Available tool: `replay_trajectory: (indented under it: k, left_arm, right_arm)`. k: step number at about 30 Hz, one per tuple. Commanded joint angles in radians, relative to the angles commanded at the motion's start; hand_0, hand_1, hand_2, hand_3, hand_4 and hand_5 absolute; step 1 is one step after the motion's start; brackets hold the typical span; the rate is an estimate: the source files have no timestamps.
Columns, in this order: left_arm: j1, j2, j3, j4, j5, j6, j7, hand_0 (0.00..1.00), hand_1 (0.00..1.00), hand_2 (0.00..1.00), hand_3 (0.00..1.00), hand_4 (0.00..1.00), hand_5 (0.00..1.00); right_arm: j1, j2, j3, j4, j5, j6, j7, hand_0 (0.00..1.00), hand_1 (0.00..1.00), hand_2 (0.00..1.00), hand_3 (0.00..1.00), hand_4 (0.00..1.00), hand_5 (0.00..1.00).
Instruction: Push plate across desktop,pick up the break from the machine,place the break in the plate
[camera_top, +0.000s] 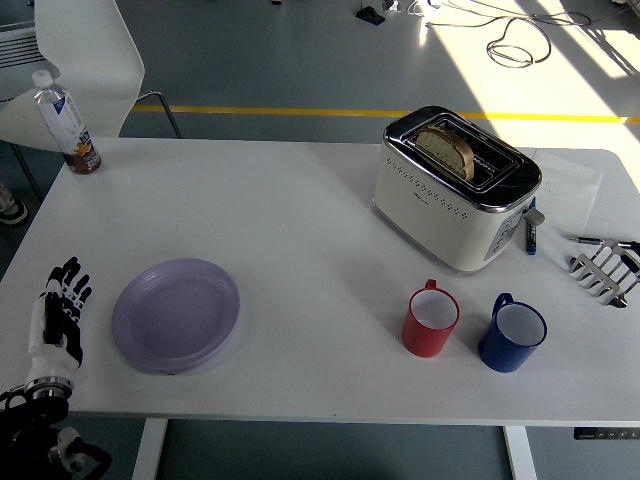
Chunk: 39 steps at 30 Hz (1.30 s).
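Observation:
A lilac plate lies on the white table at the front left. A cream and chrome toaster stands at the back right with a slice of bread upright in its slot. My left hand is at the table's left edge, fingers straight and spread, holding nothing, a short way left of the plate and not touching it. My right hand is not in view.
A red mug and a blue mug stand in front of the toaster. A water bottle stands at the back left corner. A metal rack and pens lie at the right edge. A white chair is behind the table.

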Motion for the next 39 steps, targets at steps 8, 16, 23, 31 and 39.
replay_trajectory:
  k: [8,16,23,31,39]
  left_arm:
    - [0.001,0.0,0.0,0.005,-0.01,-0.021,0.008,0.881,0.885,0.931,0.865,0.543,0.998]
    - [-0.004,0.0,0.002,0.014,-0.025,-0.035,0.015,0.879,0.885,0.931,0.864,0.546,0.998]
    - [-0.012,0.0,0.008,0.02,-0.027,-0.054,0.024,0.874,0.878,0.928,0.862,0.543,0.998]
    - [-0.015,0.0,0.002,0.026,-0.038,-0.069,0.032,0.855,0.861,0.91,0.855,0.544,0.998]
    - [-0.026,0.0,0.003,0.033,-0.051,-0.088,0.043,0.841,0.849,0.905,0.853,0.54,0.998]
  right_arm:
    - [0.0,0.002,0.003,0.0,-0.001,0.0,0.0,0.749,0.702,0.708,0.708,0.499,0.524]
    - [0.002,0.001,0.002,0.001,0.0,0.0,0.0,0.749,0.701,0.708,0.707,0.499,0.523]
    - [0.007,0.001,0.003,0.002,0.0,0.0,0.0,0.749,0.701,0.707,0.707,0.499,0.523]
    - [0.01,0.003,0.003,0.001,0.0,0.0,0.001,0.749,0.702,0.707,0.706,0.499,0.522]
    - [0.015,0.003,0.003,0.001,0.0,0.0,0.0,0.749,0.701,0.707,0.706,0.498,0.522]
